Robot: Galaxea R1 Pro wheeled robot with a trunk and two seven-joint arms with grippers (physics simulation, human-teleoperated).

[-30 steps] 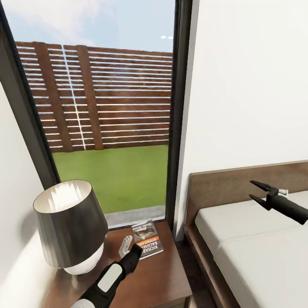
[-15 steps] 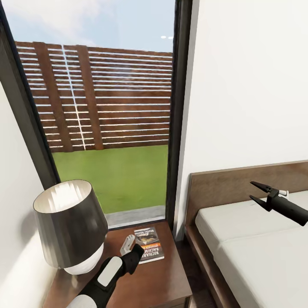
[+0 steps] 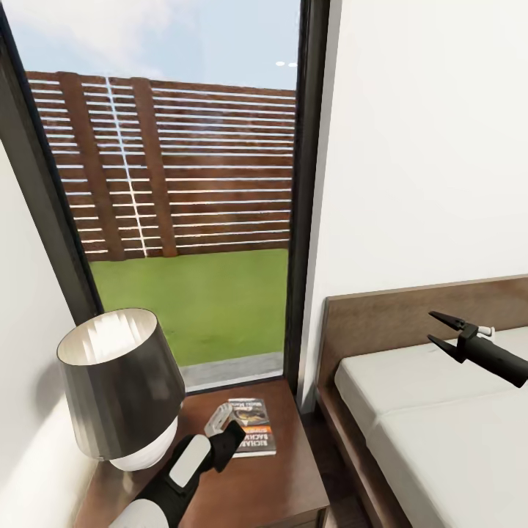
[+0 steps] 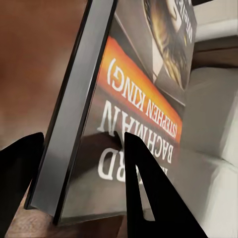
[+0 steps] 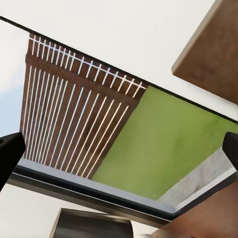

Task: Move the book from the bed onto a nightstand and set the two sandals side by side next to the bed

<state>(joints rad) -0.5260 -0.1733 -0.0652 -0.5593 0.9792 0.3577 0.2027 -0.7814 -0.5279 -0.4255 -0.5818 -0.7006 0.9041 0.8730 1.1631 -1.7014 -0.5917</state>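
Observation:
The book [image 3: 253, 431], dark grey with an orange band, sits low over the dark brown nightstand [image 3: 275, 491], close to its top. My left gripper [image 3: 229, 431] is shut on the book's near edge. In the left wrist view the two black fingers [image 4: 141, 193] pinch the book [image 4: 144, 94] across its spine and cover. My right gripper [image 3: 444, 328] hangs open and empty above the bed [image 3: 440, 433], near the headboard [image 3: 389, 319]. The sandals are out of view.
A grey-shaded lamp [image 3: 121, 381] takes up the nightstand's left half, close to my left arm. A tall black-framed window [image 3: 297, 220] stands behind the nightstand, with a white wall on either side. A narrow floor gap [image 3: 341, 477] separates nightstand and bed.
My left gripper has drawn back slightly toward me with the book, which now lies flatter and lower over the nightstand. The right arm has not moved.

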